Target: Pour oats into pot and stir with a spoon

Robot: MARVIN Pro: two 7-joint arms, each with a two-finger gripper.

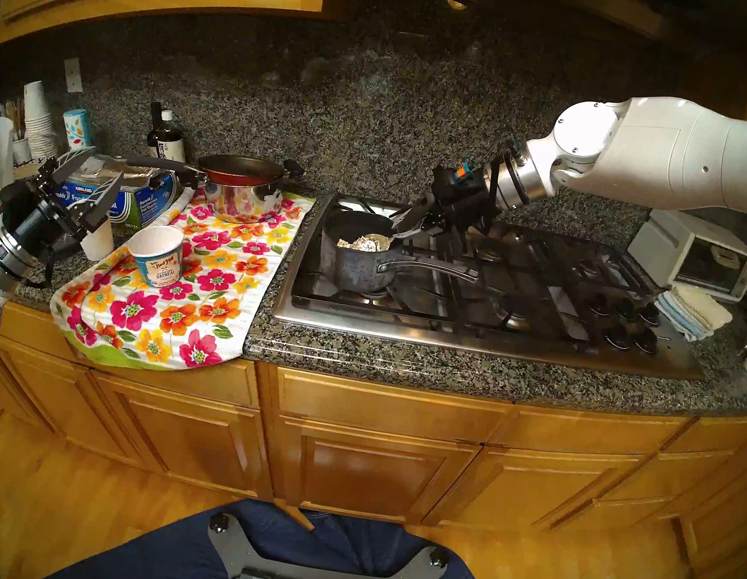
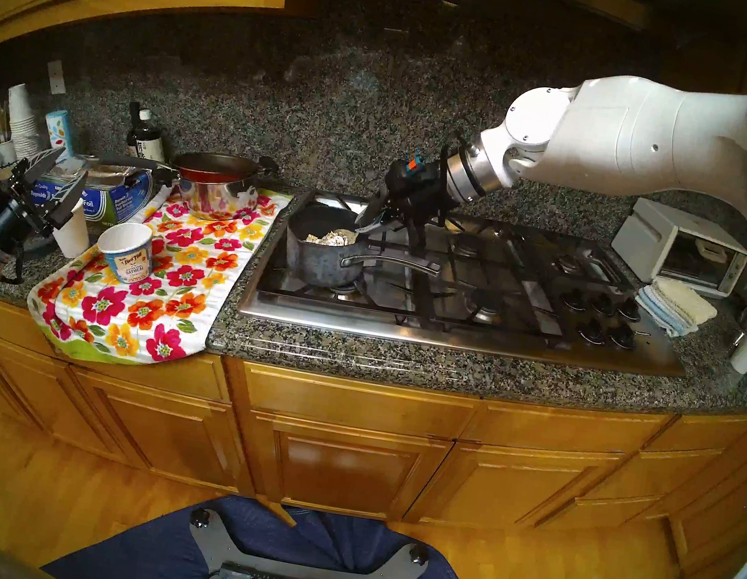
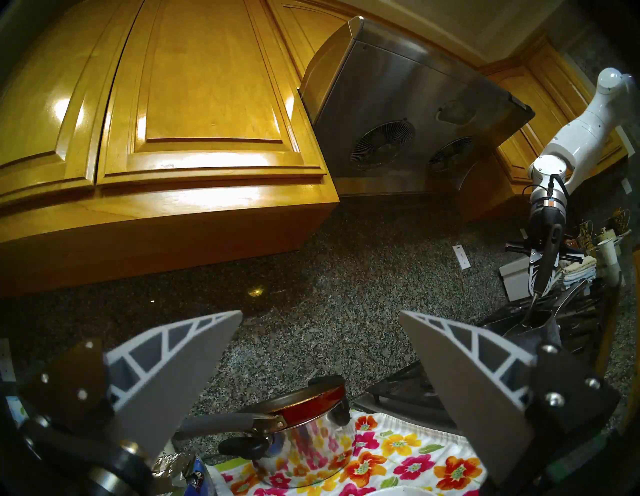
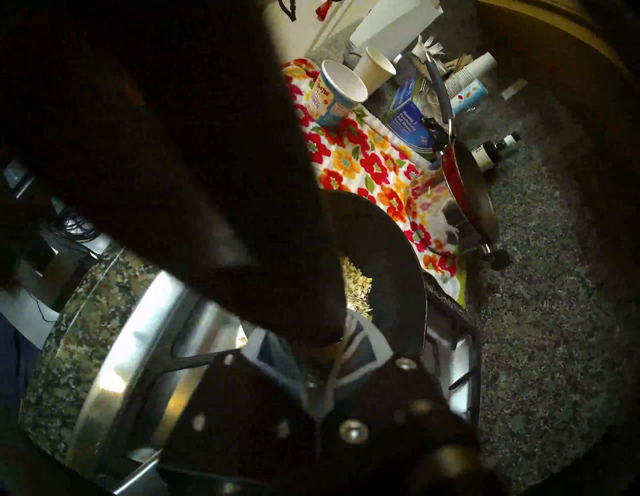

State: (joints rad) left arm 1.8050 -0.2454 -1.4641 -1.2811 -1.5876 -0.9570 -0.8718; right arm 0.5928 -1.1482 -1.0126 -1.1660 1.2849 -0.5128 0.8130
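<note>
Oats (image 1: pixel 361 242) lie in a pale heap inside the speckled saucepan (image 1: pixel 356 260) on the stove's (image 1: pixel 475 335) front-left burner. Right gripper (image 1: pixel 402 228), fingers pressed together on the black spoon (image 3: pixel 533 306), angles down over the saucepan's rim. Left gripper (image 1: pixel 84 176) hangs spread and empty beside the upright oatmeal cup (image 1: pixel 158 257) on the floral towel (image 1: pixel 196 299).

A flowered towel (image 1: pixel 198 284) drapes the counter's (image 1: pixel 494 372) near left edge, a shiny steel pot (image 1: pixel 241 194) on its far end. A white toaster oven (image 1: pixel 695 255) stands far right, folded cloths (image 1: pixel 692 310) before it.
</note>
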